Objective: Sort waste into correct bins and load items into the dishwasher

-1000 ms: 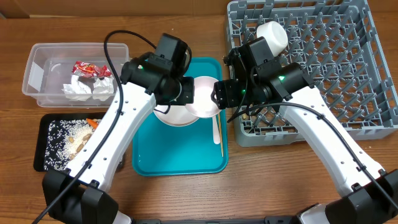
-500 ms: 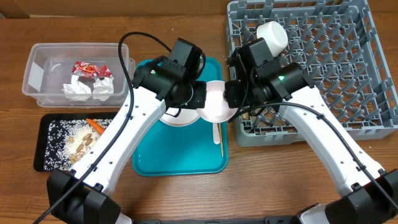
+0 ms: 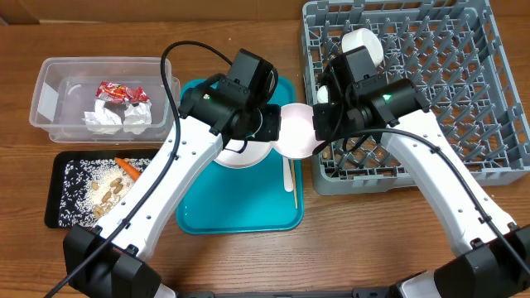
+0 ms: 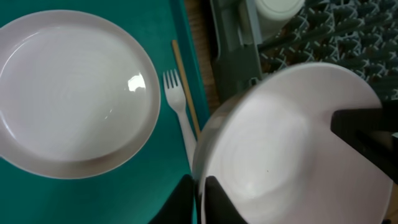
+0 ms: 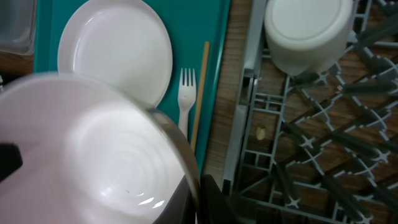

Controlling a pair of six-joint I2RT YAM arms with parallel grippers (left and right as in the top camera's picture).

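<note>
Two grippers meet on one bowl (image 3: 296,131), held off the bench just outside the rack (image 3: 464,74), against the wall that faces the teal tray (image 3: 232,207). My right gripper (image 5: 198,202) is clenched on the rim at the edge nearest the rack. My left gripper (image 4: 200,198) straddles the rim at the edge farthest from the rack, its fingers slightly apart. Whether it grips or merely brackets the rim I cannot tell.

The coming move turns on this: the rack lies directly behind my right gripper, so the bowl only has to cross that one wall. My right arm is the nearer and reaches from the rack's side. The bowl is round with no long axis, and it sits roughly mouth up. I judge it needs tipping to stand between the pegs, and my left gripper must be off the rim first.

Counted outward from the rack:
- Two upturned cups sit inside the rack, along its tray side.
- One stick (image 3: 294,186) lies just outside the rack, then one fork (image 3: 287,174), then one plate (image 4: 74,90).
- One tub (image 3: 50,91) stands well away from the rack, with one wrapper (image 3: 122,91) and what look like two napkins (image 3: 112,120).
- One black tray (image 3: 56,159), as far off, holds one carrot (image 3: 126,166) among scraps (image 3: 103,190).
</note>
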